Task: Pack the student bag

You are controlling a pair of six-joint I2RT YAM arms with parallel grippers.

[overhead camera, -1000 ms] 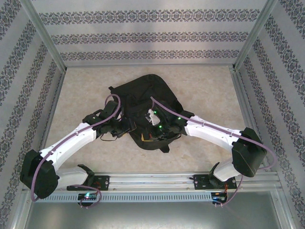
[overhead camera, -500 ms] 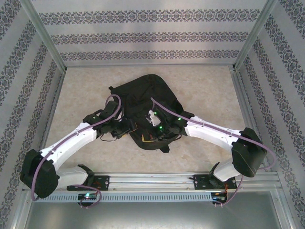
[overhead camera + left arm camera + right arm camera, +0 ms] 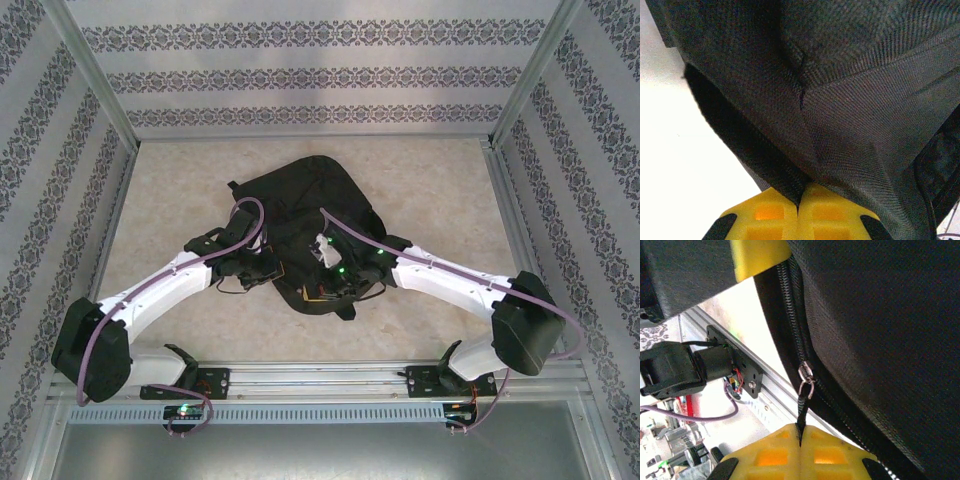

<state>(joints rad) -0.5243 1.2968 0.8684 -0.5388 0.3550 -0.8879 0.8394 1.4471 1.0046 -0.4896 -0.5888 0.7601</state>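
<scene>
We see the student bag [image 3: 300, 205], a soft black backpack, lying flat near the middle of the beige table [image 3: 430, 180]. Its rounded top points toward the far wall and its near end toward the arms' bases. Along one edge of the bag runs a black zip [image 3: 790, 305], and its metal slider [image 3: 805, 374] carries a thin black pull tab [image 3: 802, 412].

The right gripper [image 3: 801, 436] has its yellow pads pressed together on that tab, pinching it just below the slider. The left gripper [image 3: 799, 199] is likewise clamped tight, its yellow pads meeting on a raised fold of the bag's woven fabric (the cloth peaks into a ridge where it is pinched).

From above, we find both white arms reaching inward over the bag's near end, the left arm at its left side, the right arm at its right. A purple cable [image 3: 250, 215] loops along each arm. The arms' bases sit on a metal rail [image 3: 330, 378] at the near edge, and patterned walls [image 3: 320, 80] enclose the table on three sides.
</scene>
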